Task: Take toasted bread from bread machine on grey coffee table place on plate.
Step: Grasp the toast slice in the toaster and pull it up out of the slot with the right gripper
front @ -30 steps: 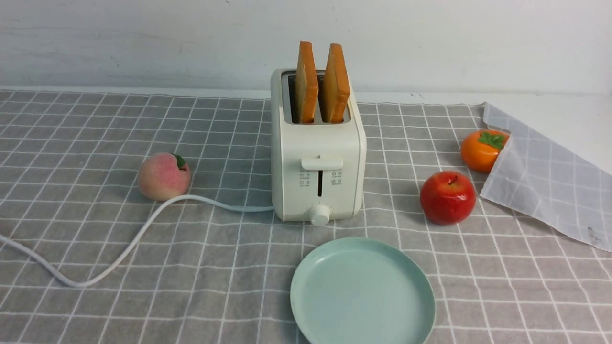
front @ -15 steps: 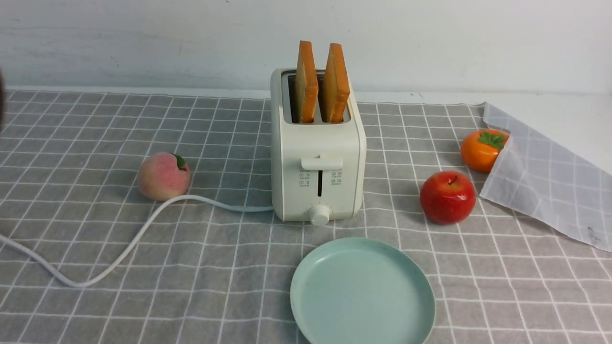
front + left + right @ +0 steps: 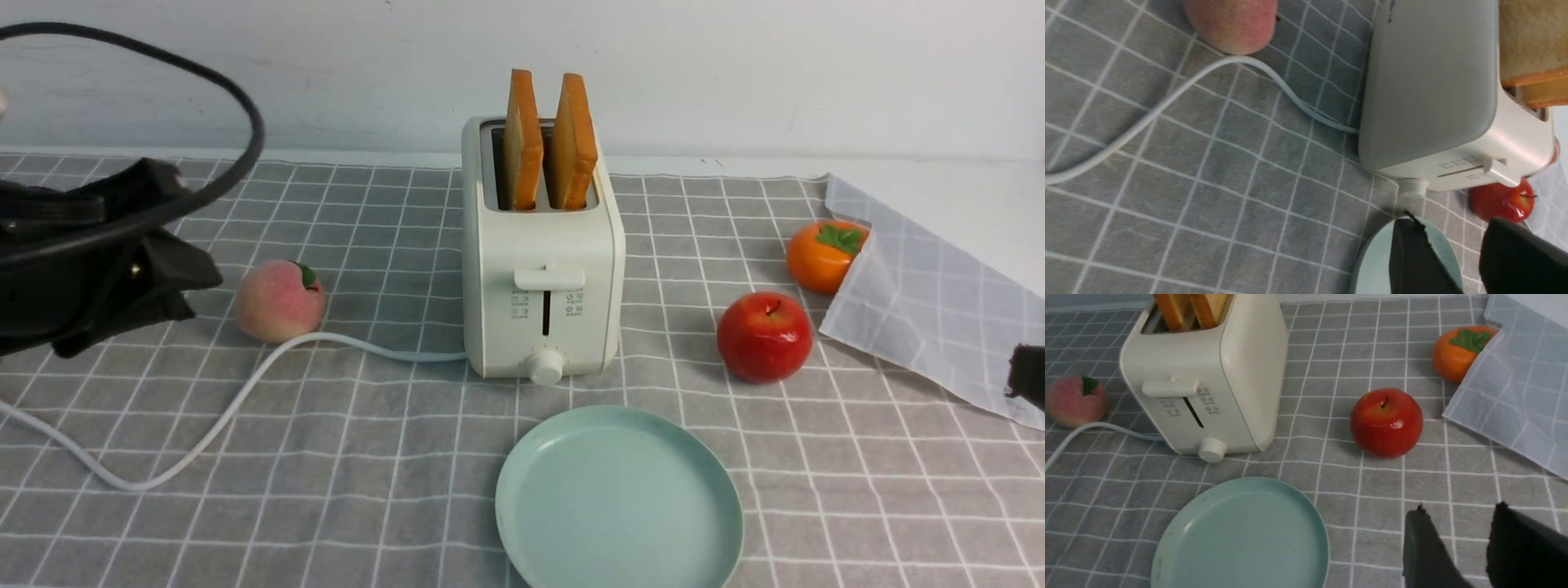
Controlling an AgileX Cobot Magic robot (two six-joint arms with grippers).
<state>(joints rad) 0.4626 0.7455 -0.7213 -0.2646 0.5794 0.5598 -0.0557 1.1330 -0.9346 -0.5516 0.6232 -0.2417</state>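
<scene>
1. The toasted bread [image 3: 574,143] is two slices. Both stand upright in the bread machine [image 3: 543,278], one in each slot, with the upper half of each above the top.
2. The slices stand on edge, side by side. Their thin crusts face the robot and their broad faces look to the left and to the right. I judge that a grip must come from above, with the jaws closing on the two broad faces.
3. The left gripper [image 3: 1453,241] hangs over the grey table [image 3: 367,457] near the peach [image 3: 279,300]. The bread lies to its right and further forward. Its jaws stand apart and nothing is between them.
4. The right gripper [image 3: 1461,531] shows only at the right edge of the front view, well apart from the bread machine. It is also open and empty. The left arm seems the nearer one, and the left slice [image 3: 522,143] is on its side.
5. The plate [image 3: 620,498] lies on the table just in front of the bread machine, and nothing is on it.
</scene>
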